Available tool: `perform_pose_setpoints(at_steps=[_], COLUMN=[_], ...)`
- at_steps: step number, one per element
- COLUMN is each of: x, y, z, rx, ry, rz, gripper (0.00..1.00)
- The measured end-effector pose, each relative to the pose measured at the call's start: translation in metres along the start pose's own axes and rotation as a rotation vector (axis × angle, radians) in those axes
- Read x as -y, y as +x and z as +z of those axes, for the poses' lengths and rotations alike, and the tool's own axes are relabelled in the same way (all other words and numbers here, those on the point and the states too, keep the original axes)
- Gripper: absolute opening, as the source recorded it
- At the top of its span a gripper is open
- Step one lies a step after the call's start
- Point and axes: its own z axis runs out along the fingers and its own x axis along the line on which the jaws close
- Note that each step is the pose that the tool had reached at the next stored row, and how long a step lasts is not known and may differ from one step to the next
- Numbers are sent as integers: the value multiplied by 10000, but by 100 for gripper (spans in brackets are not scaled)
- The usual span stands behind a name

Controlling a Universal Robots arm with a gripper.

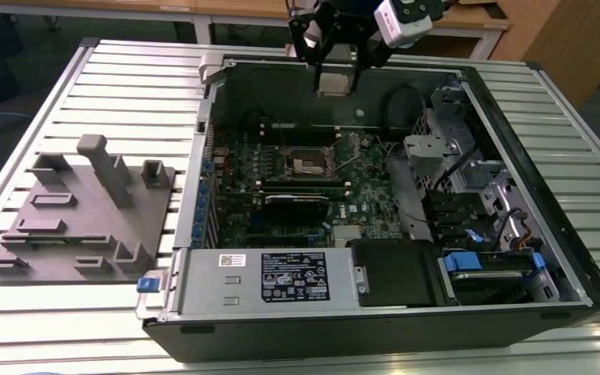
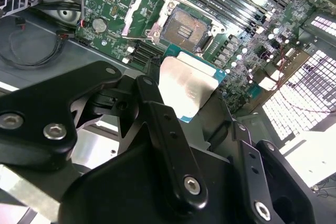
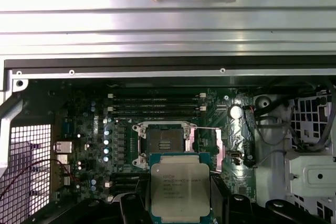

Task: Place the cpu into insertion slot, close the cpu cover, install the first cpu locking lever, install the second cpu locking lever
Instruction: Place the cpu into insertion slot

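Observation:
My gripper (image 1: 333, 74) hangs over the far wall of the open computer case, shut on the cpu (image 1: 333, 81), a flat silver-tan square chip. In both wrist views the cpu (image 2: 186, 90) (image 3: 180, 184) sits between the black fingers (image 2: 157, 108), held by its edges. The insertion slot (image 1: 309, 162) (image 2: 185, 27) (image 3: 164, 141) lies open on the green motherboard, its contact field bare, some way below and ahead of the chip. The cpu cover (image 2: 137, 14) is swung open beside the slot.
The case (image 1: 534, 94) lies on its side on a slatted metal table (image 1: 123, 86). A long black card (image 1: 298, 200) sits just in front of the slot, memory slots (image 3: 157, 103) behind it. A grey fixture block (image 1: 81, 211) stands at the exterior view's left.

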Motion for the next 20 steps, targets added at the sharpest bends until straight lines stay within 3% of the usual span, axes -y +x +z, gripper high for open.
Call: perform_pose_setpoints(at_steps=[20], x=[18], y=[-4], z=[214], rx=[0], ry=[-1], rz=[-1], gripper=[54])
